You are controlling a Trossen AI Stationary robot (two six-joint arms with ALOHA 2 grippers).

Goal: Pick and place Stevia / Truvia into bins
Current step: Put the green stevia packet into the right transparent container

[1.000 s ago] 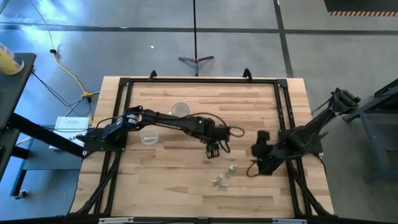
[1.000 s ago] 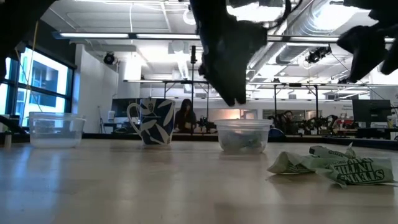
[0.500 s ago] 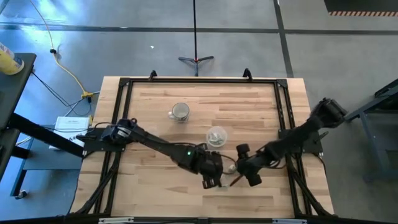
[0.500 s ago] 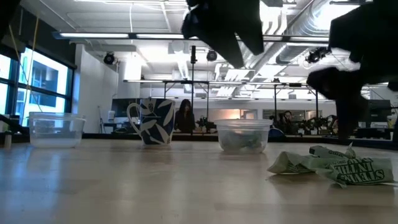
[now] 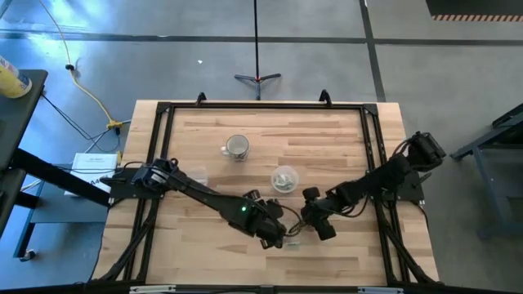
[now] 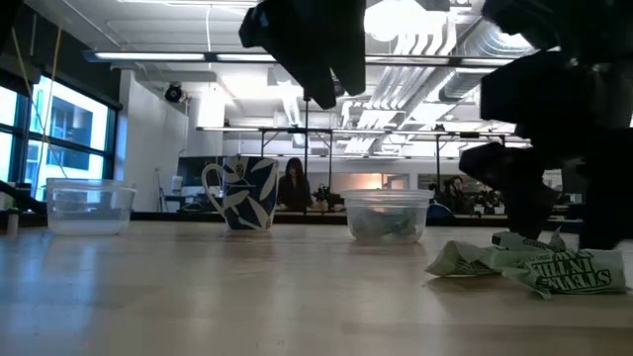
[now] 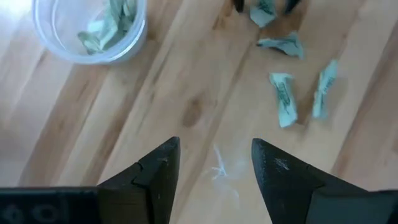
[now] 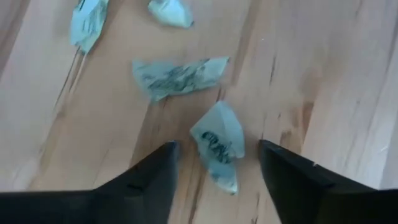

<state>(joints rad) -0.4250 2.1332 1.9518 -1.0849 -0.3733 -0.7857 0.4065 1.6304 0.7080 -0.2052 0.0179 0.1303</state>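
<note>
Several pale green packets [image 5: 292,237] lie loose on the wood near the table's near edge, crumpled in the low view [image 6: 529,265]. My right gripper [image 8: 216,149] is open and low, one finger on either side of one packet [image 8: 214,134] without touching it. My left gripper [image 7: 214,146] is open above bare wood just left of the packets [image 7: 283,106]. One clear cup [image 5: 284,178] stands mid-table with packets inside [image 7: 109,28]. The other clear cup [image 6: 89,206] stands farther left.
A greyish patterned mug [image 5: 235,147] stands toward the far side, left of the filled cup. Both arms meet over the near middle of the table, their grippers close together. A black frame rail [image 5: 261,106] runs round the tabletop. People sit in the room beyond.
My left gripper has swung from over the middle cup toward the near edge, stopping beside the loose packets. My right gripper has travelled left and down over the same packets. The middle cup, earlier covered by the left arm, now shows.
</note>
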